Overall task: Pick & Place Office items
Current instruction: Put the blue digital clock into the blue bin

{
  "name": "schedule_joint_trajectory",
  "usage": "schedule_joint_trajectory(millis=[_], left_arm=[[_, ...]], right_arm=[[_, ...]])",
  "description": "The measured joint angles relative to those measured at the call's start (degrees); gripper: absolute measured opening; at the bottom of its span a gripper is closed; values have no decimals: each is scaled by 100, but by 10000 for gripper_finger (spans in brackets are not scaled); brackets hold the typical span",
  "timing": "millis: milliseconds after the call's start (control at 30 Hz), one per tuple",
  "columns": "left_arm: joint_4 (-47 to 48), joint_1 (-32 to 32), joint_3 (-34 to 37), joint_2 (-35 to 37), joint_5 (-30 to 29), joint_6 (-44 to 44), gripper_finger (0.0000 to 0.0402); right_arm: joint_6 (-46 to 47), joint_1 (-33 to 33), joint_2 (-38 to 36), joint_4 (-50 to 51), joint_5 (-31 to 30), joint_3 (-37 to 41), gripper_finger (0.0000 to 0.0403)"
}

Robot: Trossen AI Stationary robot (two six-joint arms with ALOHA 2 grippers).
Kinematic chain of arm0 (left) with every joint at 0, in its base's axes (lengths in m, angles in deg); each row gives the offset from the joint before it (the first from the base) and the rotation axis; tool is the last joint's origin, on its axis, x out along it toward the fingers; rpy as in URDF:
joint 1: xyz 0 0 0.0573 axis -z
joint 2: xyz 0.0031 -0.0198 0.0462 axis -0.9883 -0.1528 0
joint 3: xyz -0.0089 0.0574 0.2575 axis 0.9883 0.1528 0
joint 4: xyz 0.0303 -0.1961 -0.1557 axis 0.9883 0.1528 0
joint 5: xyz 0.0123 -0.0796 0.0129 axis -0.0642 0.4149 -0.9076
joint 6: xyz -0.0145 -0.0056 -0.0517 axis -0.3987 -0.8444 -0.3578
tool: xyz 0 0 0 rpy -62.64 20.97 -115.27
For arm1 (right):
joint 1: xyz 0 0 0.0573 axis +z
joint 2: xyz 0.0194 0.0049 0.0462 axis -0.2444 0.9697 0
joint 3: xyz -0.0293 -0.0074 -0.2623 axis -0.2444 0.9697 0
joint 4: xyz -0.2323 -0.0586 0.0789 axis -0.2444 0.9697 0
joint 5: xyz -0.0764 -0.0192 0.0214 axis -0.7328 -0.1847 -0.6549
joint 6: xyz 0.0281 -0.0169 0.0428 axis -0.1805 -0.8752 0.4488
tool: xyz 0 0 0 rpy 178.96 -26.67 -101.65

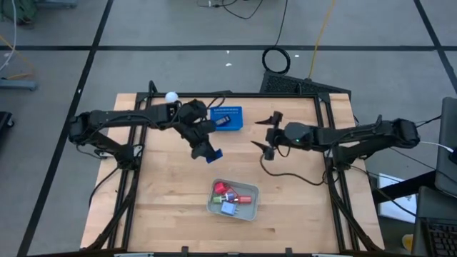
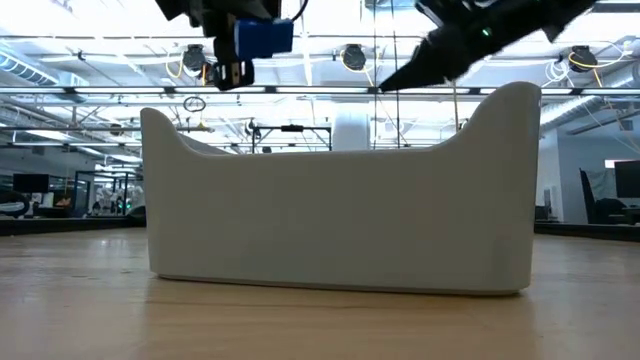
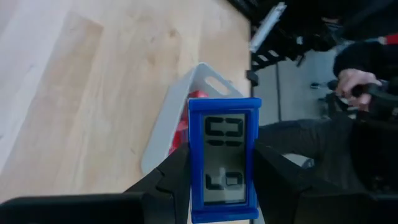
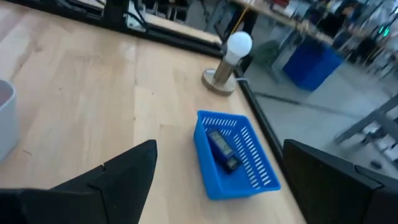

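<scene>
Left gripper [image 1: 212, 153]: clamped on a blue timer [image 3: 224, 162], held above the table [image 1: 171, 207], up-left of the grey tray [image 1: 246, 213]. Tray: holds red, green and other small office items [image 1: 227, 196]. Right gripper [image 1: 268, 133]: jaws spread, empty, right of the blue basket [image 4: 236, 155], which holds one dark piece [image 4: 222, 149].

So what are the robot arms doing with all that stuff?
The left gripper is holding a small blue clock in the air, between the blue basket and the grey tray. The tray already has a few small colourful pieces in it. One dark item lies in the basket. The right gripper hangs open beside the basket, holding nothing.
</scene>
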Motion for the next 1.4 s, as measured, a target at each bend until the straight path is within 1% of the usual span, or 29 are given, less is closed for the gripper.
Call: schedule_joint_trajectory(millis=[133, 233, 367, 433, 567, 600, 767, 833, 967, 1067, 1200, 1333, 1400], left_arm=[[-14, -152, -47, 0, 317, 153, 133], [-5, -187, -47, 0, 491, 218, 133], [-13, -183, -45, 0, 909, 254, 133], [-69, -203, -45, 0, 1126, 181, 133], [-255, -203, -45, 0, 1375, 28, 133], [-272, -200, -45, 0, 1404, 12, 133], [-271, -149, -43, 0, 1457, -44, 133], [-261, -120, -40, 0, 1506, -57, 133], [-279, -81, -40, -36, 1665, -62, 133], [-340, -57, -40, -149, 1834, -127, 133], [-660, 68, -40, -417, 2118, -282, 133], [-989, 248, -38, -651, 2364, -446, 133], [-1009, 330, -38, -708, 2430, -467, 133]], right_arm=[[610, 0, 226, 662, 2, -609, 339], [1034, 2, 251, 695, 7, -840, 339], [1397, 2, 250, 467, 66, -909, 339], [1454, 0, 251, 335, 404, -920, 339], [1468, 10, 252, 56, 1299, -922, 339], [1437, 18, 252, 11, 1433, -922, 339], [737, 98, 252, -14, 1711, -929, 339], [559, 131, 254, 17, 1918, -977, 339], [567, 131, 349, -5, 2316, -1164, 339], [586, 127, 475, 225, 2595, -1388, 339], [764, 129, 778, 380, 3027, -1793, 339], [674, 109, 943, 829, 3021, -2037, 339], [587, 109, 977, 766, 3018, -2083, 339]])
